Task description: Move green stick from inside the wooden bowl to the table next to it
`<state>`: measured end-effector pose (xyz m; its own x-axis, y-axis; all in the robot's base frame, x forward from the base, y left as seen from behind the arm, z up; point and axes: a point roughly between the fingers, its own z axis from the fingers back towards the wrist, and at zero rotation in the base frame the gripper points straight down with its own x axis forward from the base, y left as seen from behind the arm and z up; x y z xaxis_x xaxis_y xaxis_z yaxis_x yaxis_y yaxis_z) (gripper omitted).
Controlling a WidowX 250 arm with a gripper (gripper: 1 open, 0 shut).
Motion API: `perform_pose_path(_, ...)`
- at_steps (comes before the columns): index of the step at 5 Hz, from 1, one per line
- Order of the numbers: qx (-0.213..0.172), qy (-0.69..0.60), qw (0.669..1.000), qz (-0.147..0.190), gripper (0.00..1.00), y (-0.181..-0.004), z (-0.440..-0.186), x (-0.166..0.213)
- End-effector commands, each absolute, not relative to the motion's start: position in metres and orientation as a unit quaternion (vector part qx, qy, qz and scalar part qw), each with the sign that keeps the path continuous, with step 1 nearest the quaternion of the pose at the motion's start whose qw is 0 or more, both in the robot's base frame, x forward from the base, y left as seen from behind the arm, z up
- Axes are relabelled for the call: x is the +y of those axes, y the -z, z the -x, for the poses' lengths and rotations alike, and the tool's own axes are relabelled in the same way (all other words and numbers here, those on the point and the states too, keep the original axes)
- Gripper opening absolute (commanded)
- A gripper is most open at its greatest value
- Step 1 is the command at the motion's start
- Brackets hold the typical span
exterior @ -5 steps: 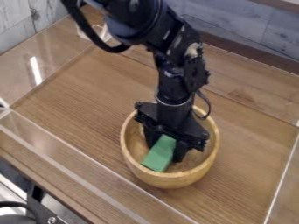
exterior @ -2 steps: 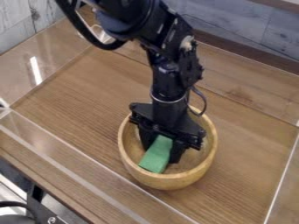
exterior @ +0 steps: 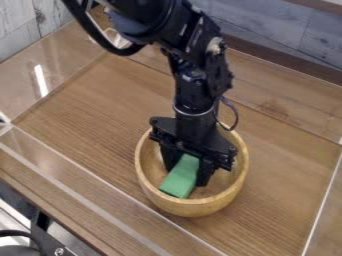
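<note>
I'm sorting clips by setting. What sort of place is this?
Likely a lab test bench: a black robot arm works on a wood-grain table fenced by clear acrylic walls, holding only a wooden bowl and a green stick.

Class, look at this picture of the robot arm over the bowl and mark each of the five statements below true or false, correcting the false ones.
1. The green stick lies inside the wooden bowl. True.
2. The gripper points down into the bowl. True.
3. The green stick rests on the table beside the bowl. False: it is in the bowl, between the fingers.
4. The bowl is tipped on its side. False: it stands upright on the table.
5. The gripper hangs high above the bowl's rim with nothing between its fingers. False: it reaches into the bowl, shut on the green stick.
</note>
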<state>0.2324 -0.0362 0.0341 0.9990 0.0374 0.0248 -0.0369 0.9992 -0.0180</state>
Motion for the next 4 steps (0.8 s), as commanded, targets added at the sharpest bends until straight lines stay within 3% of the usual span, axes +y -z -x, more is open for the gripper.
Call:
perform_pose_path(1, -0.049, -0.026, 0.998, 0.018, 0.0, -0.0513, -0.2443, -0.0364)
perform_pose_path(4, -0.049, -0.032, 0.998, 0.024, 0.0, -0.0533, -0.2449, -0.0377)
